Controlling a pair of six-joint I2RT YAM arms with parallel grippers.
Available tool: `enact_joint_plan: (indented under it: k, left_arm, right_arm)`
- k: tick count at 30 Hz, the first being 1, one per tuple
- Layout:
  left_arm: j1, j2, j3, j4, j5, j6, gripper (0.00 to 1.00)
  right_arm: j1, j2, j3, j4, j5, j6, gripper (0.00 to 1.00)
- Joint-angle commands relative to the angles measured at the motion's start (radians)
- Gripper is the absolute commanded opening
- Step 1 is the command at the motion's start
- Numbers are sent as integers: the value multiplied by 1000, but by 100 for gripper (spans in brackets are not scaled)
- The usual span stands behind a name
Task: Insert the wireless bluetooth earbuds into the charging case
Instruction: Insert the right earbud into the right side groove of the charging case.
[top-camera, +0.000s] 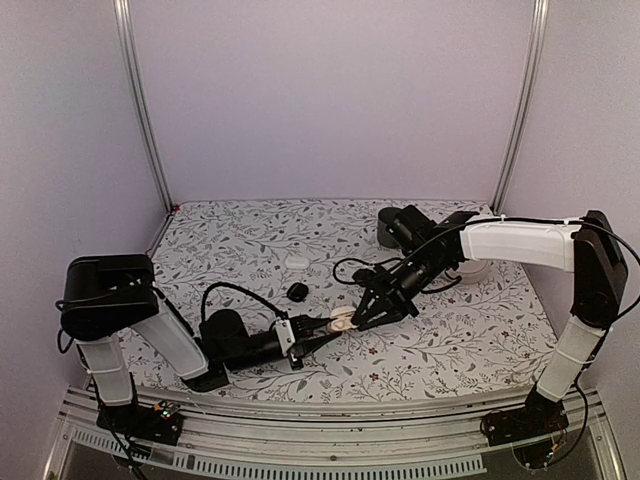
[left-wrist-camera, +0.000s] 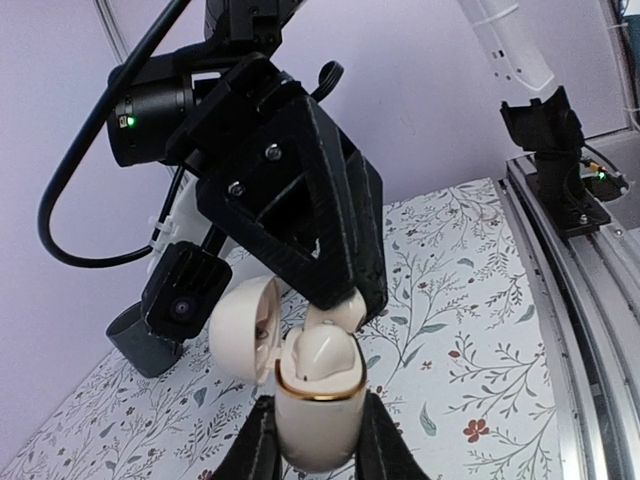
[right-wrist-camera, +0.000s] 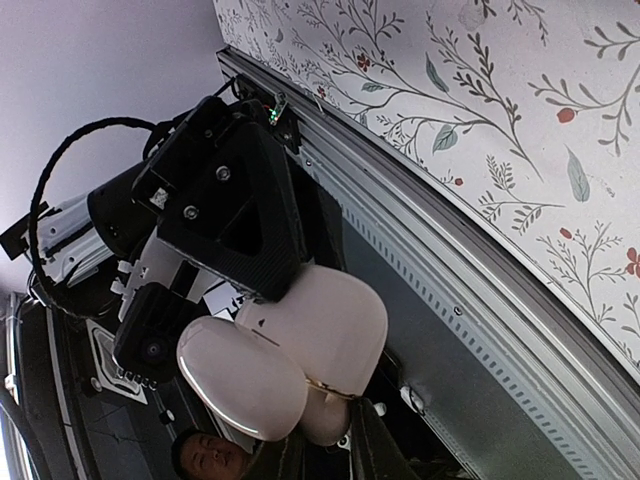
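**Two grippers meet over one open case**

One case (left-wrist-camera: 318, 405), cream and pebble-smooth, stands upright over the table (top-camera: 250, 235), near its front edge. The left gripper (left-wrist-camera: 316, 445) is clamped on the case's lower body, one finger on each side. The lid (left-wrist-camera: 243, 325) hangs open. The right gripper (left-wrist-camera: 345, 298) reaches in from above with its jaws drawn narrow. We read the pale nub at their tips as an earbud (left-wrist-camera: 346, 316), pinched and touching the rim of the case's mouth. A pale dome fills the well beside it, and we cannot tell whether it is a seated bud or the insert.

We judge the earbud light, hard and glossy, so it may slip or twist if squeezed off-centre. We would hold it by its rounded head, stem pointing into the well, and let go only once it is seated. The case is stiff and slick too. The low grip leaves its mouth free, but a downward push could slide it between the fingers. The hinge looks the frailest part, so we would keep clear of the lid.
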Motion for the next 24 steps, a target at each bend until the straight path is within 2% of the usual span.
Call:
enact_joint_plan:
  k: [1,5,8,12,24]
  left_arm:
    - [-26,3,45,305,-2,-1,0]
    - [-31,12,51,305,-5,1,0]
    - [-33,15,55,305,-10,1,0]
    - [-35,23,61,305,-10,-4,0]
    - [-35,56,85,307,-46,-68,0]
  right_arm:
    - [-15,-14,-24,53,51,77,18]
    - [-22,-30,-37,82,56,130,18]
    - [-23,-37,-44,95,60,156,24]
    - [-24,-45,-52,119,64,186,25]
    - [-24,-72,-52,122,92,175,27]
